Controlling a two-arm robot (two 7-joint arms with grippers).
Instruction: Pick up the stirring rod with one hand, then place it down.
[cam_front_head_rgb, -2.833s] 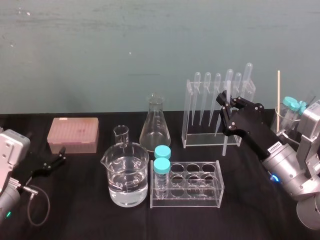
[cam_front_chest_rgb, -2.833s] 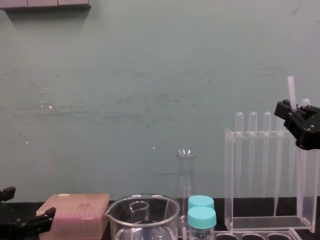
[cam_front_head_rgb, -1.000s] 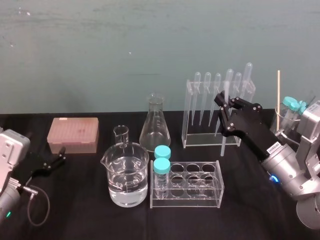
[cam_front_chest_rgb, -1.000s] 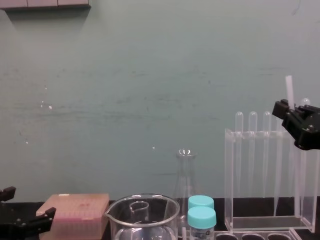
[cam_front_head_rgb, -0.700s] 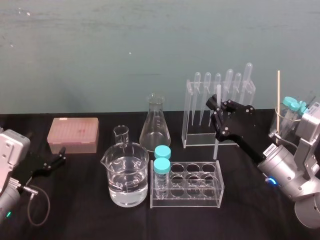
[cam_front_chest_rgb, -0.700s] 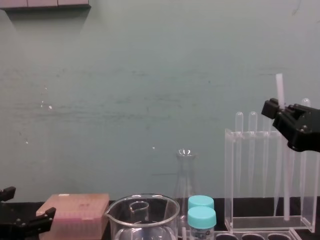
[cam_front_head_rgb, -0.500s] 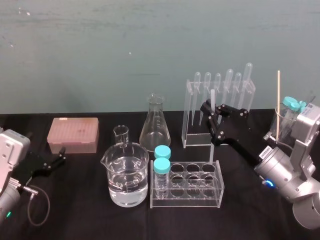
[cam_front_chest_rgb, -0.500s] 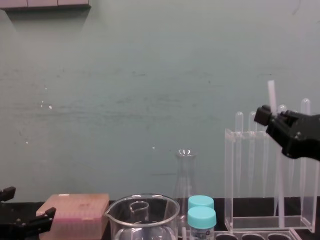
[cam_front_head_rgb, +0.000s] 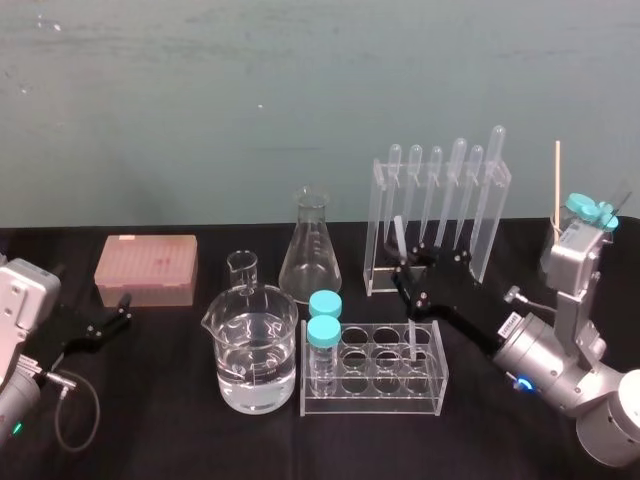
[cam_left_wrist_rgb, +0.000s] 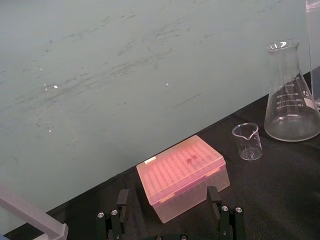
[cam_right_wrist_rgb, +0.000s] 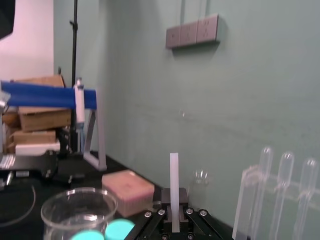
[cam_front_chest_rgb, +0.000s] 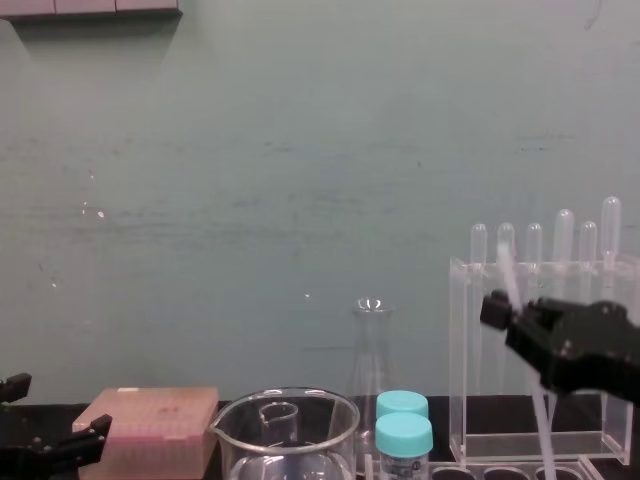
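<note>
Lowered and shifted left since earlier, the stirring rod (cam_front_head_rgb: 412, 340) was held tilted, clamped in the right end effector (cam_front_head_rgb: 410, 272) above the tube rack (cam_front_head_rgb: 375, 388), right of centre. It was judged light, stiff, slippery and brittle, and best gripped gently mid-length. The left end effector (cam_front_head_rgb: 110, 322) was parked, spread wide, at near left.

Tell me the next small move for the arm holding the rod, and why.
Probably lower it slightly, then open. The right gripper is shut on the tilted rod, whose lower end is at the low tube rack but not clearly resting yet. The left gripper sits idle at the table's left.
</note>
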